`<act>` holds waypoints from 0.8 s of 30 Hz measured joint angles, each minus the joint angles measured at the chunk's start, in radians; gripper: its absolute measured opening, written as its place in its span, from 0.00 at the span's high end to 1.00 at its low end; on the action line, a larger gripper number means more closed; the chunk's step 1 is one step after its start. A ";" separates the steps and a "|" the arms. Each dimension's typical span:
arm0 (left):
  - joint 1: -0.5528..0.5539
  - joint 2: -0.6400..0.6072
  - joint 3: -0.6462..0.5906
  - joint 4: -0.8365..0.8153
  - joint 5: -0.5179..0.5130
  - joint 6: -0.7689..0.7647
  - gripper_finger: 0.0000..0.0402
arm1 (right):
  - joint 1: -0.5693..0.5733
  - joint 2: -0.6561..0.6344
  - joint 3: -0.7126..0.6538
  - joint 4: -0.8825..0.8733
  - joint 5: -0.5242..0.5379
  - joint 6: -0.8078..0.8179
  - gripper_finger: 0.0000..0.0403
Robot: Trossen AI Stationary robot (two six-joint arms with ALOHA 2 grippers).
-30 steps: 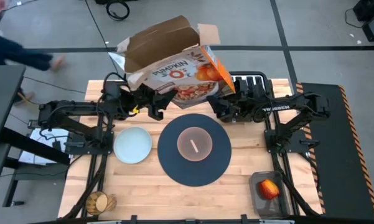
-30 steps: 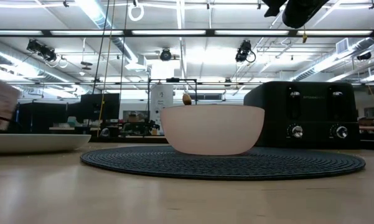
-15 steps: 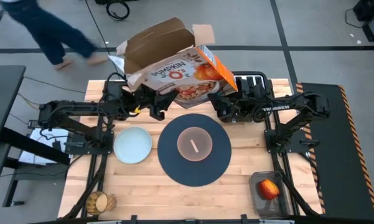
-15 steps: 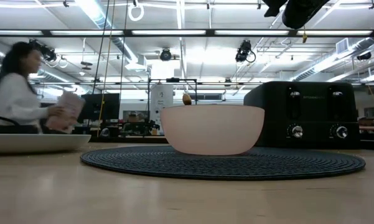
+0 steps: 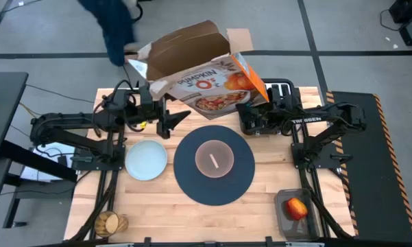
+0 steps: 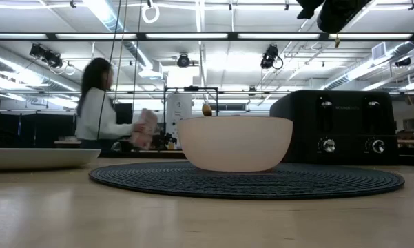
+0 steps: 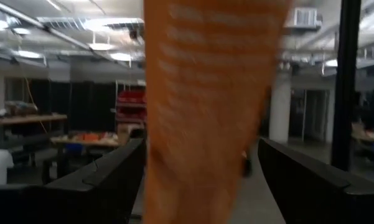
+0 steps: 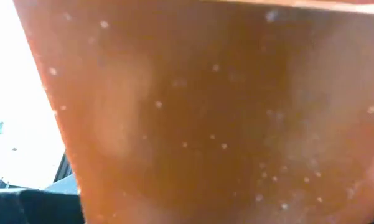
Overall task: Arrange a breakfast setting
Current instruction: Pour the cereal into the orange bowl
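Pale slatted wood table [image 5: 158, 206] fills the high view; on it, centre, the large round navy placemat [image 5: 192, 185], ribbed woven texture seen edge-on in the low view [image 6: 330, 180]; orange cereal box [image 5: 212, 86] held up over the table's back edge, tilted, brown cardboard flaps open, glossy printed front, crinkled silver liner poking out at the left side; it hides part of the black toaster [image 5: 277, 88] behind it, boxy with round knobs in the low view [image 6: 344, 127]. Pinkish bowl [image 5: 214, 158] sits mid-mat, smooth matte, round; no spoon lies inside it, only a pale streak of reflected light; cannot tell if any cereal is in there. Pale blue-grey plate [image 5: 146, 159] flat on the wood just left of the mat, touching or not unclear. Red apple [image 5: 296, 208] in a dark tray [image 5: 282, 214] front right; amber tumbler [image 5: 110, 223] front left, ribbed glass, partly cut by frame struts. Left gripper [image 5: 170, 122] beside the box's lower left, fingers spread apart, box edge blurred between them in its wrist view; right gripper [image 5: 250, 113] clamped on the box's lower right corner, its wrist view all orange cardboard. A person [image 6: 100, 114] blurred beyond the table.
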 joint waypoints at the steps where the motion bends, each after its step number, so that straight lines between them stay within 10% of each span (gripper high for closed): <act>1: -0.007 -0.011 0.000 -0.031 0.000 0.002 0.21 | -0.003 -0.005 -0.010 0.004 -0.002 0.001 0.20; 12: -0.140 -0.096 0.000 -0.324 -0.047 -0.022 0.21 | -0.062 -0.189 -0.193 -0.022 -0.033 0.086 0.21; 24: -0.382 -0.091 0.000 -0.546 -0.403 -0.121 0.21 | -0.120 -0.582 -0.398 -0.338 -0.170 0.176 0.22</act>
